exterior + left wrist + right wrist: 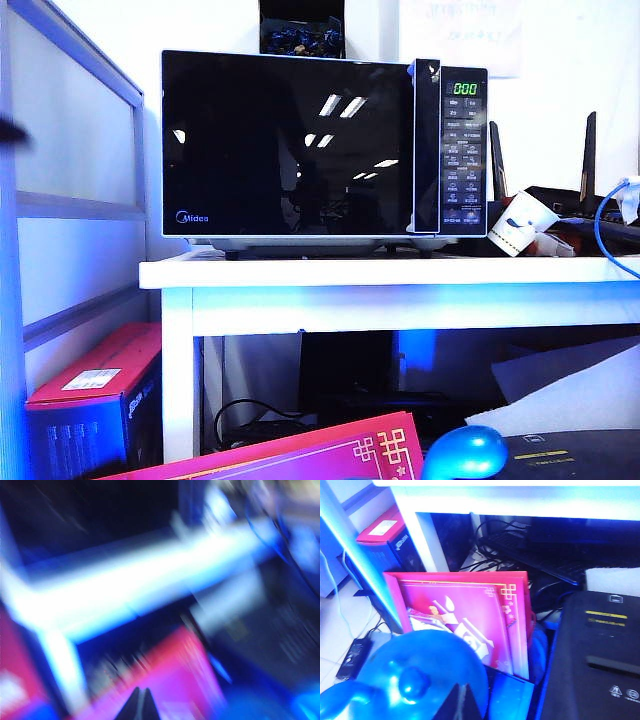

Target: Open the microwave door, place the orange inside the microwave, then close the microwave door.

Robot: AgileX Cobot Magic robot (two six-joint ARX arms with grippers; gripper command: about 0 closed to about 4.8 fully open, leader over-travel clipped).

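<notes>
Withdrawing after the door-closing step: microwave door (290,145) shut; left gripper (141,703) above worktop height and right gripper (461,703) below it, fingers together. Next: draw the left gripper back from the microwave.

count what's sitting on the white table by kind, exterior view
boxy black-and-silver microwave with door shut: 1
tilted white paper cup: 1
upright thin black antennas: 2
blue cable: 1
total: 5
No orange shows on the table.
</notes>
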